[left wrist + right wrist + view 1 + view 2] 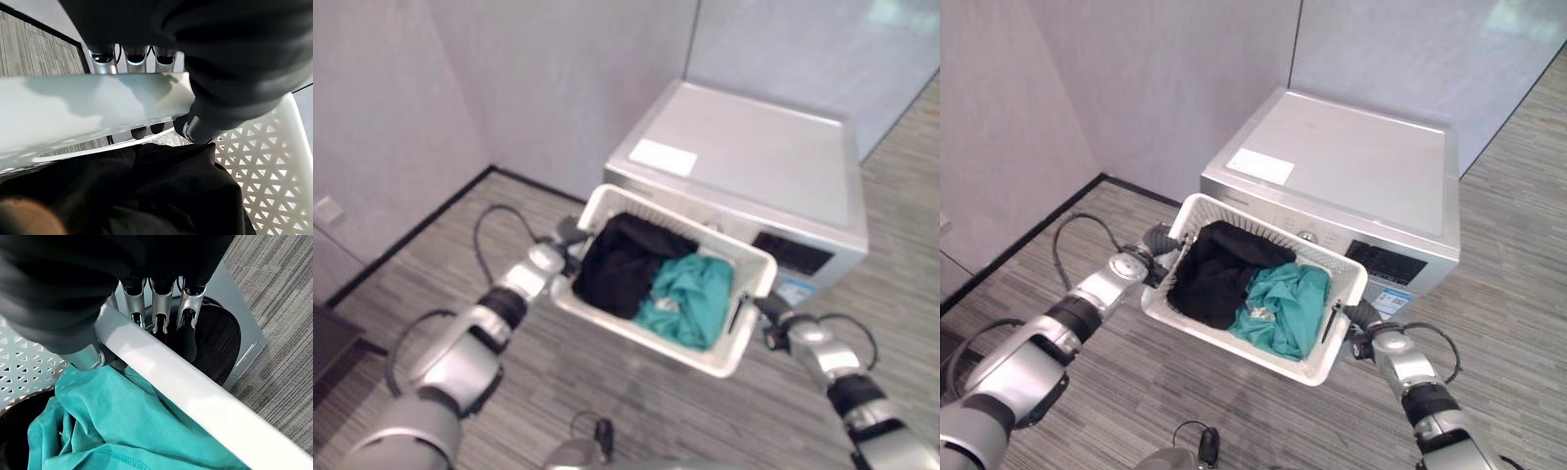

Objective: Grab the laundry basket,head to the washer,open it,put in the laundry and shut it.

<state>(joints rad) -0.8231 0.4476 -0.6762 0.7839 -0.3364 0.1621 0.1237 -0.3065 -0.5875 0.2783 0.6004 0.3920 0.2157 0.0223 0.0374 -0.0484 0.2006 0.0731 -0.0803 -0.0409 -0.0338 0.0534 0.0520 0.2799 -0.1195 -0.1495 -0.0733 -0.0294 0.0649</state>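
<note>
- The left robot hand (215, 105) is gripping the rim at one short end of the laundry basket (1307, 367), its fingers (134, 56) curling down over the outer side of the rim while the thumb is pressing on the inner side.
- The right robot hand (78, 328) is gripping the opposite short end in the same way, fingers (159, 313) wrapping over the white rim and the thumb closing against it from inside.
- The basket is hanging between the two hands, off the floor (607, 382), in front of the robot.
- Its long axis is running from hand to hand, with the left end sitting farther away and the right end nearer; the open top is facing up.
- A black garment (617, 264) is lying in the left half of the basket, and a teal garment (690, 294) is lying in the right half, the two touching.
- The washer (1351, 166) is standing just beyond the basket, against the wall (1185, 78), its dark round door (220, 340) showing past the right hand's fingers.
</note>
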